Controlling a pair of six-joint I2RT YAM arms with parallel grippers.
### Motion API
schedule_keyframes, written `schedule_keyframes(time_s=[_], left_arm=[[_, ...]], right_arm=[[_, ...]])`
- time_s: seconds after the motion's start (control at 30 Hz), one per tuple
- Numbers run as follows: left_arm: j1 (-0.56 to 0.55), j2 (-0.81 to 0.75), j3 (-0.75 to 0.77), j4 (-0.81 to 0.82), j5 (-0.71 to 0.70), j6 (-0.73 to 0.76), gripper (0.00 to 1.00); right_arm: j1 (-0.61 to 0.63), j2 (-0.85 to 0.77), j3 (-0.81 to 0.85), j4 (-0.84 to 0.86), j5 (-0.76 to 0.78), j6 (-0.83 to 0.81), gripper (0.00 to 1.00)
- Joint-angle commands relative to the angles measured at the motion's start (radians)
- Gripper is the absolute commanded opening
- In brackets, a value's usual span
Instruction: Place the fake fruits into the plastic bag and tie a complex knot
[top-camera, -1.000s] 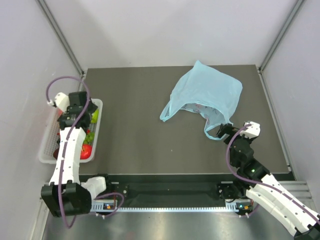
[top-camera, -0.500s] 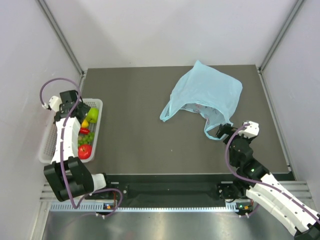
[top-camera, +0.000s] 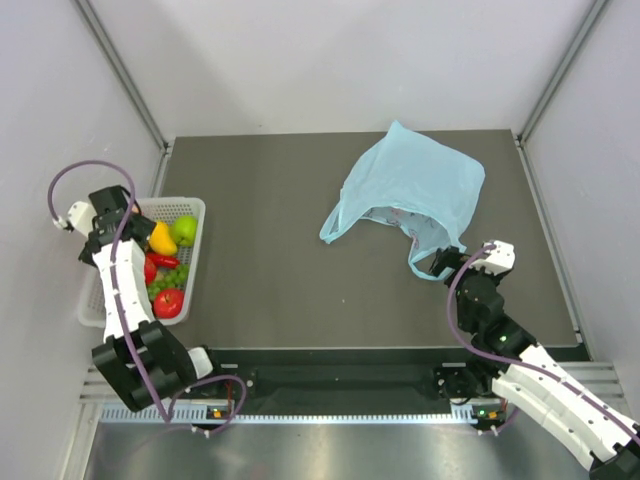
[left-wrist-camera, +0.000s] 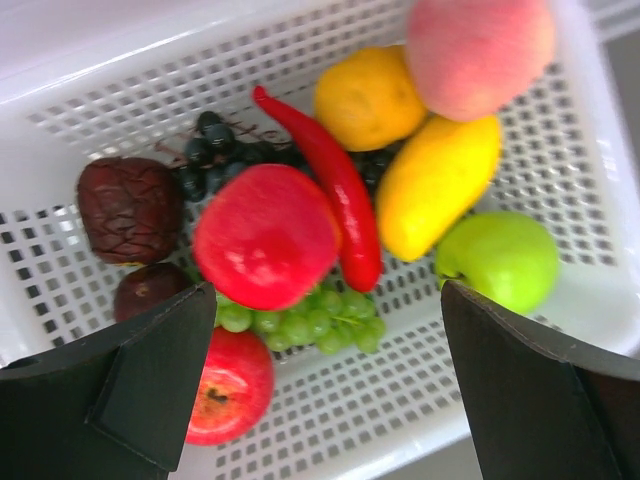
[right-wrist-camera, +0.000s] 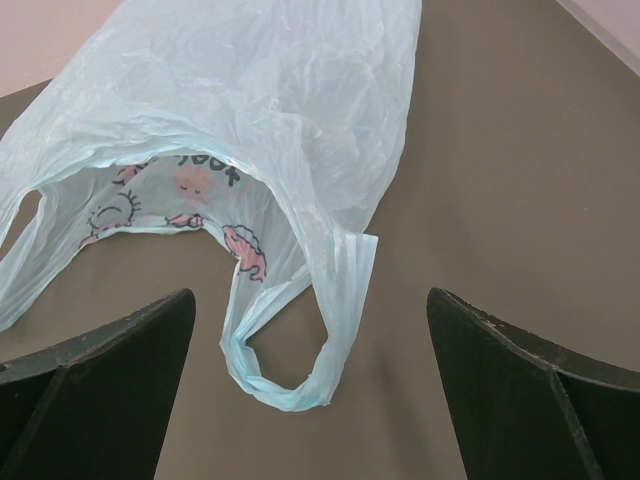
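the left gripper (left-wrist-camera: 328, 290) hangs over the white basket (left-wrist-camera: 120, 110) at the left edge of the dark table (top-camera: 270, 200). its two black fingers are spread wide and hold nothing. the fake fruits (top-camera: 168, 262) all lie in the basket under it. a big red apple (left-wrist-camera: 265, 235) sits in the middle, on top of the green grapes (left-wrist-camera: 310, 325). a long red pepper (left-wrist-camera: 335, 190) leans on its right side. next to the pepper lies the yellow mango (left-wrist-camera: 435, 185), with the green apple (left-wrist-camera: 497, 260) just below it and the pink peach (left-wrist-camera: 478, 45) and the orange (left-wrist-camera: 368, 95) above it. a second red apple (left-wrist-camera: 228, 385) lies low on the left, near the dark plum (left-wrist-camera: 148, 290). the plastic bag (top-camera: 415, 185) lies crumpled on the far right part of the table, well apart from the basket. its mouth faces the right gripper (right-wrist-camera: 310, 295), and a little cartoon patch (right-wrist-camera: 190, 190) shows inside. the right gripper is wide open too and holds nothing. one handle loop (right-wrist-camera: 300, 370) lies on the table in the gap between its fingers. the other handle (top-camera: 330, 228) lies off to the left side of the bag, loose.
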Motion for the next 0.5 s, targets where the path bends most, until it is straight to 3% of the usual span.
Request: schedule_keyframes(time_s=[0.0, 0.27, 0.47], left_arm=[[0.064, 0.028, -0.015, -0.033, 0.054, 0.001, 0.99], [0.121, 0.056, -0.064, -0.018, 0.073, -0.016, 0.99], [0.185, 0.108, -0.119, 0.028, 0.177, -0.030, 0.99]], right_arm=[[0.005, -0.008, 0.011, 0.051, -0.013, -0.007, 1.00], [0.005, -0.013, 0.011, 0.048, -0.013, -0.007, 1.00], [0.005, -0.005, 0.013, 0.052, -0.013, -0.010, 1.00]])
